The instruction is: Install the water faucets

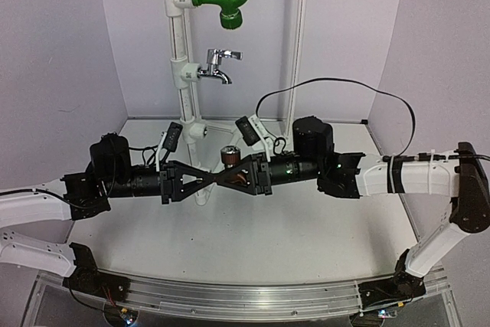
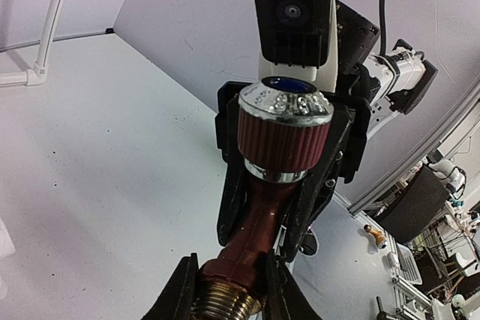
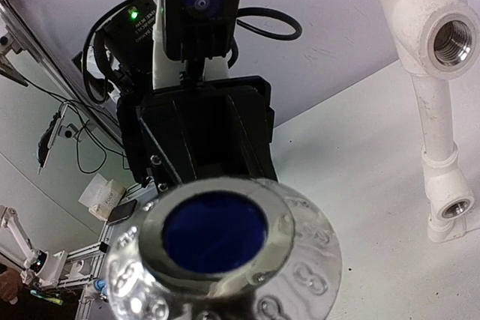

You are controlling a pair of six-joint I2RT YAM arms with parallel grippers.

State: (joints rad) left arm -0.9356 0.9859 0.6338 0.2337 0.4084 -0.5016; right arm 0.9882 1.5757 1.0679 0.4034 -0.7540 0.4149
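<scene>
The dark reddish-brown faucet point(image 1: 228, 160) with a round ribbed knob hangs between both grippers above the table's middle. My left gripper point(image 2: 230, 266) is shut on its body just above the brass thread point(image 2: 225, 303). My right gripper point(image 2: 264, 204) is shut on the body under the knob point(image 2: 285, 121). In the top view the two grippers, left point(image 1: 208, 179) and right point(image 1: 233, 178), meet tip to tip. In the right wrist view the knob's blue-capped top point(image 3: 217, 249) hides my right fingers. The chrome lever faucet point(image 1: 217, 66) sits on the white pipe stand point(image 1: 179, 44).
A green faucet is at the stand's top. An open threaded tee point(image 3: 450, 35) and a lower one point(image 3: 453, 207) face my right wrist camera. A lower tee point(image 1: 196, 129) sits just behind the grippers. A black cable point(image 1: 344, 82) loops above the right arm.
</scene>
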